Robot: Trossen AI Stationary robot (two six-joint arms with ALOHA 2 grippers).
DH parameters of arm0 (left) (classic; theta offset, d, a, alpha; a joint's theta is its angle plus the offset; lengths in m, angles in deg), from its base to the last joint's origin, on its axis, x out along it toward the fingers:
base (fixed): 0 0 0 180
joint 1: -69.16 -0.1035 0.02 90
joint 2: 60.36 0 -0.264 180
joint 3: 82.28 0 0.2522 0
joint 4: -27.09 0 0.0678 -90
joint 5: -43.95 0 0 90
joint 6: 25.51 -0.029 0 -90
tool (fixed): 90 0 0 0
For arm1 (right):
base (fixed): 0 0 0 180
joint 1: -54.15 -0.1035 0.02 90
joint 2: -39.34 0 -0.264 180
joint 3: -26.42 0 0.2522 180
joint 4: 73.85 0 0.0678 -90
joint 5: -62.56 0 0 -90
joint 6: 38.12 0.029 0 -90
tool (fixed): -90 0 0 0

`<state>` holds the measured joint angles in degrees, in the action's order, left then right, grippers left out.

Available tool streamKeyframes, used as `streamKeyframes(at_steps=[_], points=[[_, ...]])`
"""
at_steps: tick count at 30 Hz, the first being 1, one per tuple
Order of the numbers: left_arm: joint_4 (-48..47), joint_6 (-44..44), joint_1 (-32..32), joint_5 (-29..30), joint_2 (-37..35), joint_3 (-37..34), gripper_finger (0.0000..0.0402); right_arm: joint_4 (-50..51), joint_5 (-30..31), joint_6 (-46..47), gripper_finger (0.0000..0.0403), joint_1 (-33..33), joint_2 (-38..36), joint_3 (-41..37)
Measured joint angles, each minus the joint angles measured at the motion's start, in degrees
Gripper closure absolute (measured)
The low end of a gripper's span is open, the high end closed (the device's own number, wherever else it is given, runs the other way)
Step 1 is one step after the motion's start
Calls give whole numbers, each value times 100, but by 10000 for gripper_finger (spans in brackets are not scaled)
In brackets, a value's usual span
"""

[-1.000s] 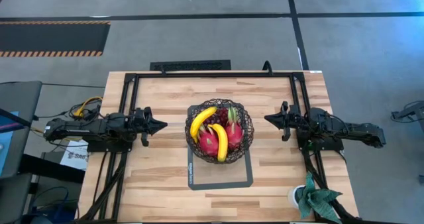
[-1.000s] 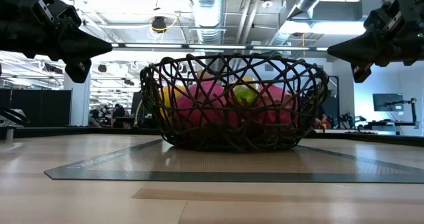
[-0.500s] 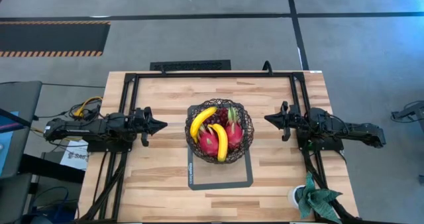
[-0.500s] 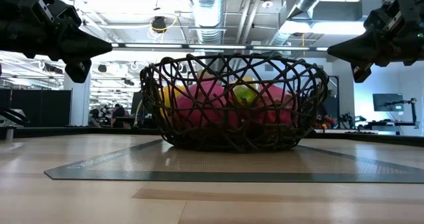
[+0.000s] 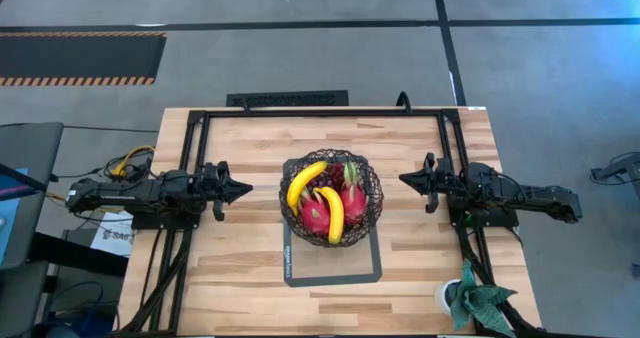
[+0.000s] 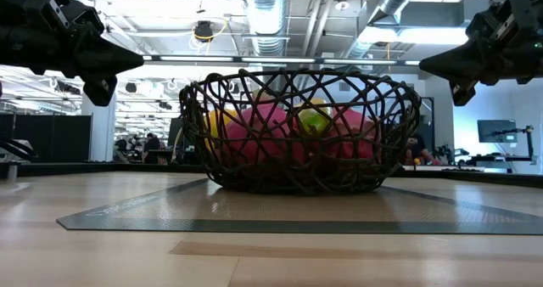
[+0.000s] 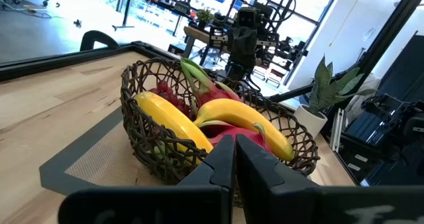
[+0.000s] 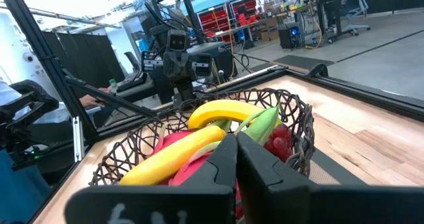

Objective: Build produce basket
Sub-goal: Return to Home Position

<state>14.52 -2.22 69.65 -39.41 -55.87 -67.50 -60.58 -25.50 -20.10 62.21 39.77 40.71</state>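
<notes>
The basket (image 5: 372, 200) holds the bananas (image 5: 305, 183), dragon fruits (image 5: 352, 200) and grapes (image 5: 325, 181), while well clear of the basket on opposite sides, the left gripper (image 5: 245, 189) and right gripper (image 5: 403, 178) face it, fingers clenched together on nothing.

I count two hands: my left hand (image 5: 240, 189) and my right hand (image 5: 408, 180). Between them stands one basket (image 5: 283, 200) on one grey mat (image 5: 330, 266). In it lie two bananas, one banana (image 5: 303, 183) toward my left hand and a second banana (image 5: 333, 216) just beside it. There are two dragon fruits, one dragon fruit (image 5: 314, 214) nearer my left hand and the other dragon fruit (image 5: 353, 200) nearer my right. Of grapes (image 5: 327, 181) I make out one dark red cluster; whether more, I cannot tell. One potted plant (image 5: 478, 303) stands on the surface, well apart from my right hand.
</notes>
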Motion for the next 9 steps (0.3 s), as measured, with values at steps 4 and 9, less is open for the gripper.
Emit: streamKeyframes(at_steps=[4, 9], points=[[0, 0, 0, 2, 0, 0, 401, 2, 0, 2, 376, -1, 0, 1], [0, 0, 1, 2, 0, 0, 401, -1, 0, 1, 374, 0, -1, 0]])
